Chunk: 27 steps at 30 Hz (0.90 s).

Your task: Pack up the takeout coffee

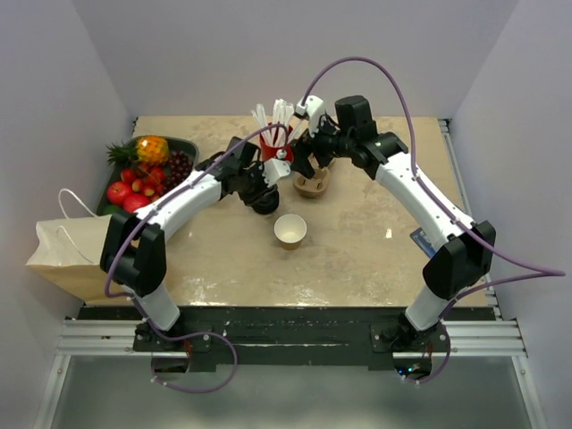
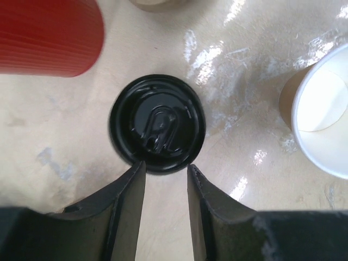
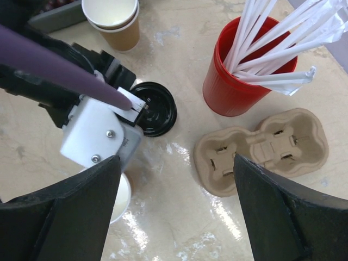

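Left pincer (image 2: 166, 169) hangs half spread and empty, tips at the edge of a black lid (image 2: 157, 124) on the counter (image 2: 65, 141). Right pincer (image 3: 176, 163) gapes wide, empty, above a cardboard cup carrier (image 3: 261, 147).

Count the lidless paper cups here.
2. One open cup sits nearest the arm bases; a second cup, maybe nested, shows only in the right wrist view.

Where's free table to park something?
Bare: the wide front strip between open cup and near edge; back-right corner behind the right arm. Crowded: centre-back, where red cup, carrier, black lid, left gripper and right gripper bunch.
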### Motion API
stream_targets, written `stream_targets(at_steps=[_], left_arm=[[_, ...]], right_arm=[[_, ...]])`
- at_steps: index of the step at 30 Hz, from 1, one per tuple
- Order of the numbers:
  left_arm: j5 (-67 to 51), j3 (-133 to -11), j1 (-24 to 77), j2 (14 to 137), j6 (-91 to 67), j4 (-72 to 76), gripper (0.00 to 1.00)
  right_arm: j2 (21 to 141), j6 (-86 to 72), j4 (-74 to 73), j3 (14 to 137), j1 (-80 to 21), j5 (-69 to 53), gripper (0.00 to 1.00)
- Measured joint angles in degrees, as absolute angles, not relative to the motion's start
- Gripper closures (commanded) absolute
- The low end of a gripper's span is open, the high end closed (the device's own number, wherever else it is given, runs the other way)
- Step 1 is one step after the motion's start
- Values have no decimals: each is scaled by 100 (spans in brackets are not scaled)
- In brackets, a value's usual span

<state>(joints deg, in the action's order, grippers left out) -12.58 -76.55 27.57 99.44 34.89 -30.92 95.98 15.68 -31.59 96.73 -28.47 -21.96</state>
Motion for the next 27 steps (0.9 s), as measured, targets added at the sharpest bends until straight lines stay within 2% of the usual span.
stream_targets(at_steps=[6,7,18,27], left_arm=[[-1017,-7524,2722,9181,3321,-3295,53],[-1033,-7489,2709,9072,3262,-3288,51],[-1181,-7338,2591,8877,2593,-3089,40],[-650,-7205,2532,8753,2241,-3138,43]], right_arm=[[9548,1455,-2864,9572,-2847,-2112,7],[9548,1437,-2847,9513,-2849,-2021,1],[9439,1293,-2657,9087,-2845,-659,1],[9181,1326,-2633,8890,-2845,-620,3]])
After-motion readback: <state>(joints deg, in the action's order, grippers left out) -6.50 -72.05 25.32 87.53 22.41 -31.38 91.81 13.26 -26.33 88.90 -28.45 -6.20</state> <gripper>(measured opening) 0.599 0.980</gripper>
